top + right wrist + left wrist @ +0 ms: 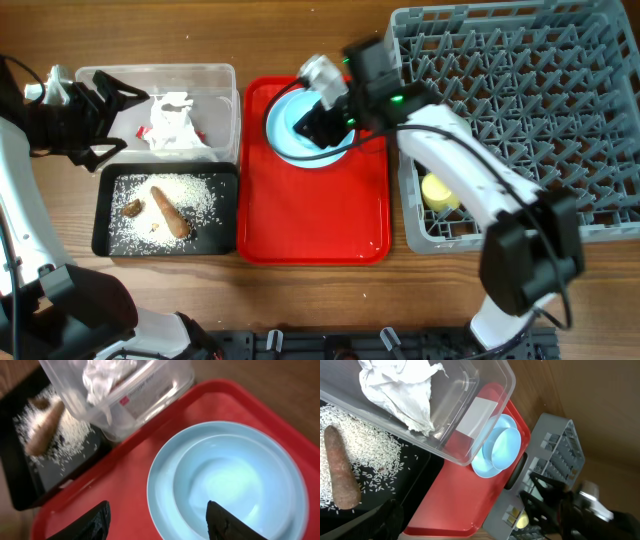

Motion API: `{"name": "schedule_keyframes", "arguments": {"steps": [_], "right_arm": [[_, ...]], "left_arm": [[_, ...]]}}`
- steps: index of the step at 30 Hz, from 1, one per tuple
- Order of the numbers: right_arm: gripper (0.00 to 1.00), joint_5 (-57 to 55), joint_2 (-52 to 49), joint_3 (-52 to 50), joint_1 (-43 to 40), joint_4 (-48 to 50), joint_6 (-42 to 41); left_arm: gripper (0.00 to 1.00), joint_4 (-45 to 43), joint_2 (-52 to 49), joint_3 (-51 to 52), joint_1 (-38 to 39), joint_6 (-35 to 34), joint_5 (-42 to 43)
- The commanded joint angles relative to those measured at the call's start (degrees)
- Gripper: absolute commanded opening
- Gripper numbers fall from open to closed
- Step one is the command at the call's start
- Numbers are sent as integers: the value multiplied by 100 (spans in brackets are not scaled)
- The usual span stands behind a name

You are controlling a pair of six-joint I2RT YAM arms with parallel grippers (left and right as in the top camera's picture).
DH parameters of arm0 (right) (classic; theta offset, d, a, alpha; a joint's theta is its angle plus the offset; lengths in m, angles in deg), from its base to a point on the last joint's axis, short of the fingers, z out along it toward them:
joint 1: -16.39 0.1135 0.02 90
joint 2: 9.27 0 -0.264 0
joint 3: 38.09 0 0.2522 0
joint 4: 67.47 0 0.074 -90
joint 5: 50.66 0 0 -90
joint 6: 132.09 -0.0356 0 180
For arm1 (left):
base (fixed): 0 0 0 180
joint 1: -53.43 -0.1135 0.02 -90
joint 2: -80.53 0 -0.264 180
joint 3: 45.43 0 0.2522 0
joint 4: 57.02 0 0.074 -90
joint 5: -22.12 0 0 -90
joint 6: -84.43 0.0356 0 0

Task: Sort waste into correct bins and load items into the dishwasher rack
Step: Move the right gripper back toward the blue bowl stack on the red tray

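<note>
A light blue bowl [292, 118] sits in a light blue plate [275, 142] at the far end of the red tray [310, 210]. My right gripper [325, 122] is open right above them. In the right wrist view [160, 522] one finger is over the bowl [235, 480] and the other is over the tray beside the plate [160, 490]. The crumpled napkin [175, 120] and red wrapper [143, 131] lie in the clear tub [225, 75]. Rice [195, 195] and the carrot-shaped piece [172, 215] lie in the black tray [105, 240]. The yellow cup [438, 192] is in the grey rack [540, 110]. My left gripper [105, 125] is open and empty at the tub's left end. The mint-green bowl is out of view.
The red tray lies between the two bins on the left and the rack on the right. A small brown scrap [132, 208] lies in the black tray. The right arm reaches from the front right across the rack's near left corner.
</note>
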State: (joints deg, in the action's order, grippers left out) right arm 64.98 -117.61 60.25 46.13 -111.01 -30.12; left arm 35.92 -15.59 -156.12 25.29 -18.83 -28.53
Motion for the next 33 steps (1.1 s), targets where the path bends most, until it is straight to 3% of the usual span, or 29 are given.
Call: {"name": "schedule_keyframes", "arguments": {"steps": [1,11,14,30,33], "right_arm": [[62,-809,-474,26,284,289,330],[61,-1154,-1113,26,439,673,612],[51,-1364,-1137,26,437,688,625],[39,-1384,-1147,15,437,243,623],[33,-1386,-1147,15,437,247,621]], "left_arm": [[100,-4,-20,-7,-22,-52,-9],[100,-4,-20,-7,-22,-52,-9],[100,-4,-20,-7,-22,-52,-9],[100,-4,-20,-7,-22,-52,-9],[100,-4,-20,-7,-22,-52,-9]]}}
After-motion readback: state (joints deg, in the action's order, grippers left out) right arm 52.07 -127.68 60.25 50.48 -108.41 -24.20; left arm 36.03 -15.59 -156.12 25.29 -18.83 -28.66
